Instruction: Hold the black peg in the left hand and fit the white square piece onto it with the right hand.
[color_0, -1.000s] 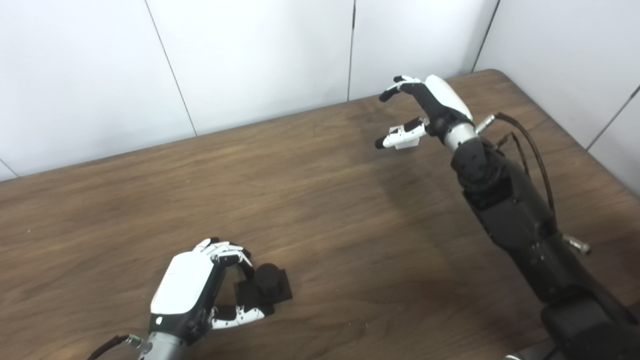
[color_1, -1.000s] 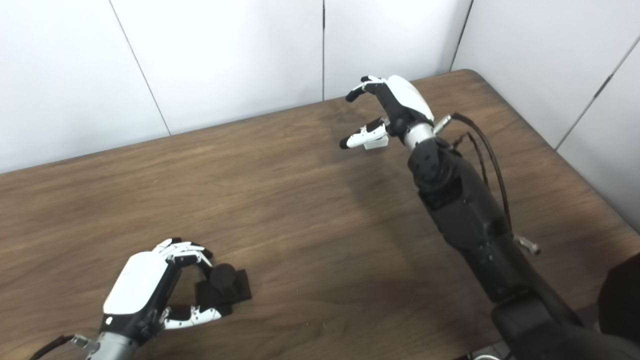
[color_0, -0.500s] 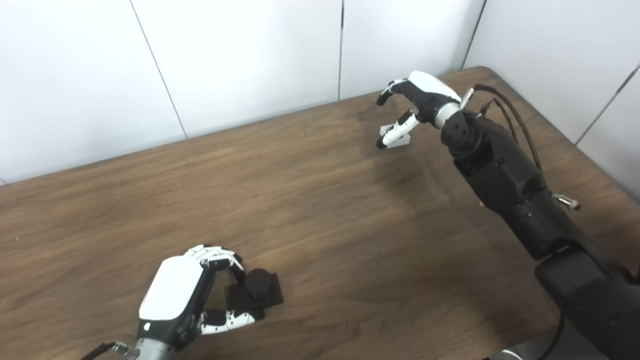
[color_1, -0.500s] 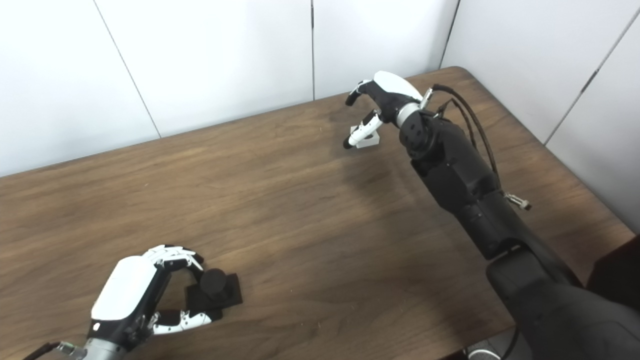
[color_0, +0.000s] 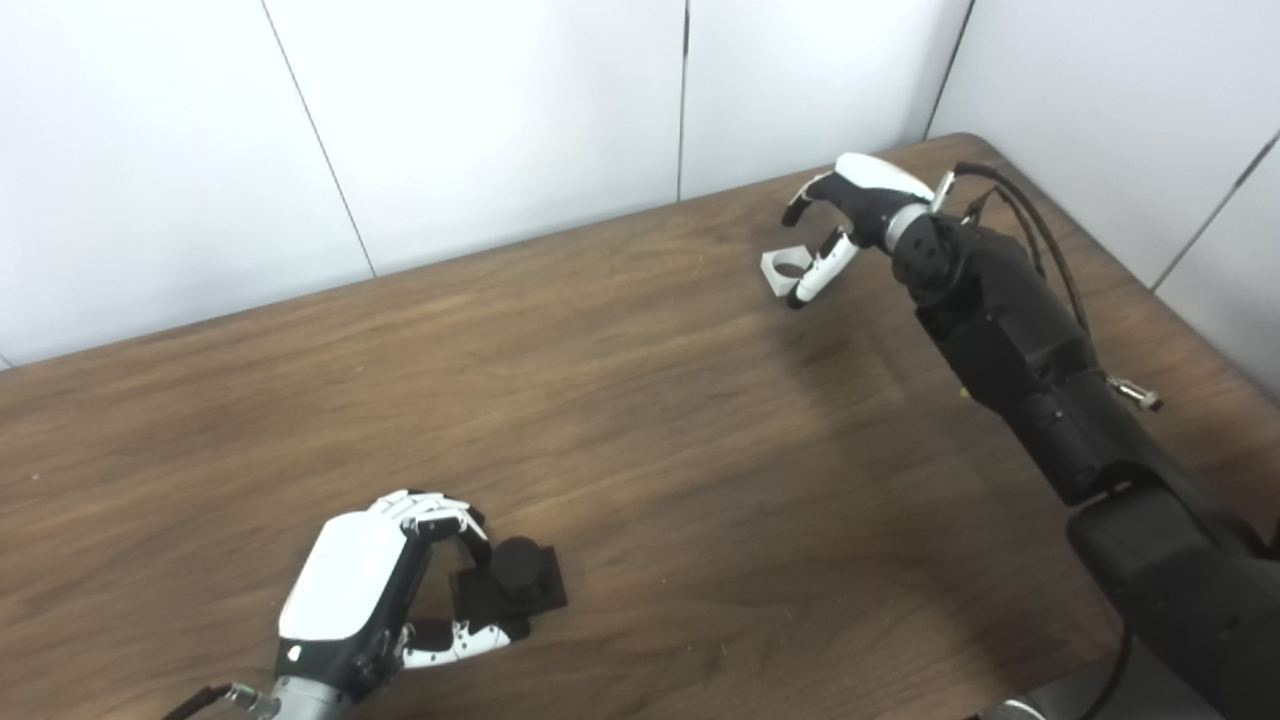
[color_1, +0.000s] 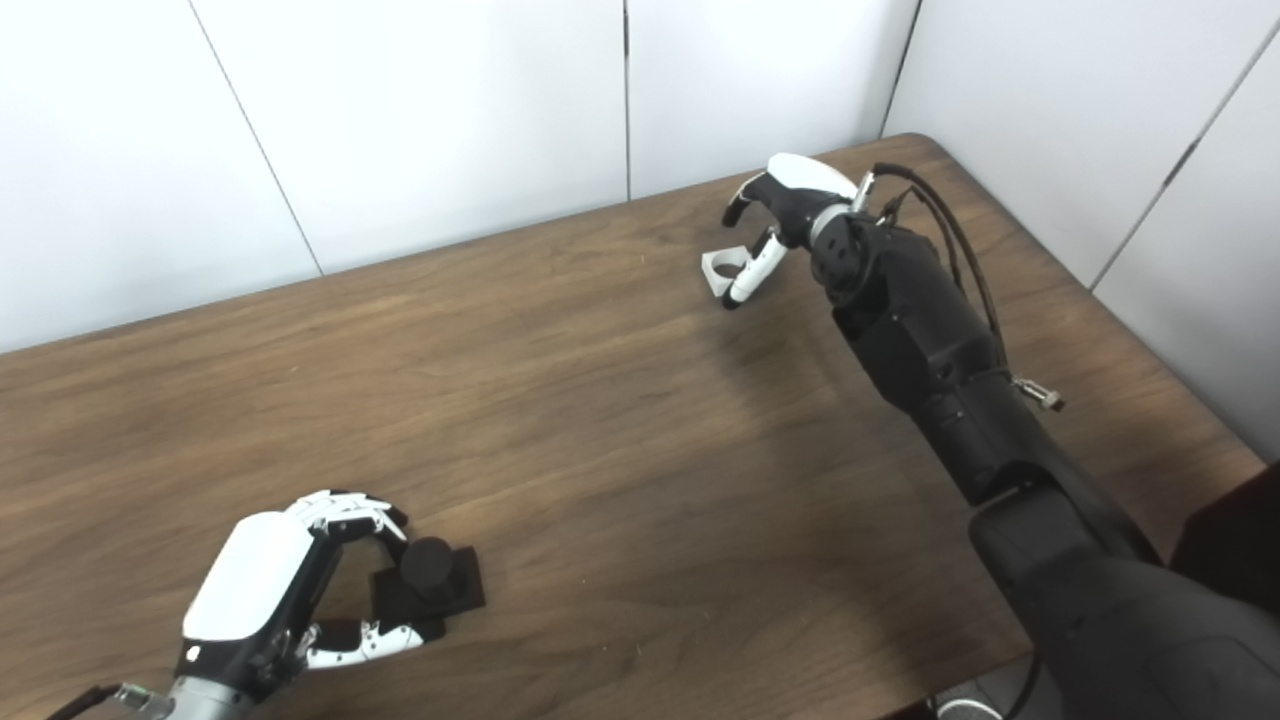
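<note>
So the brown wood-grain table (color_0: 640, 420) has two things on it, well apart. Near the front left edge sits the black peg (color_0: 512, 578), a short round post standing upright on a flat square black base. The left hand (color_0: 370, 590), white-backed with black-and-white fingers, is curled around it: the fingers arc over the far side of the post and the thumb reaches along the near edge of the base. It looks like they're touching the piece, but the base sits flat on the wood and I honestly can't tell how firm the grip is, so call it a loose cage around the peg.

Way over at the far right, close to the white panelled wall (color_0: 500, 120), is the white square piece (color_1: 722, 270), a small block with a round hole through the middle, lying flat on the table with the hole facing up. The right hand (color_1: 775, 215) hangs over it with the wrist bent down, fingers spread apart in an open claw. The thumb runs down just beside the block's right edge and the other fingers curl above its far side. Nothing is pinched there.
</note>
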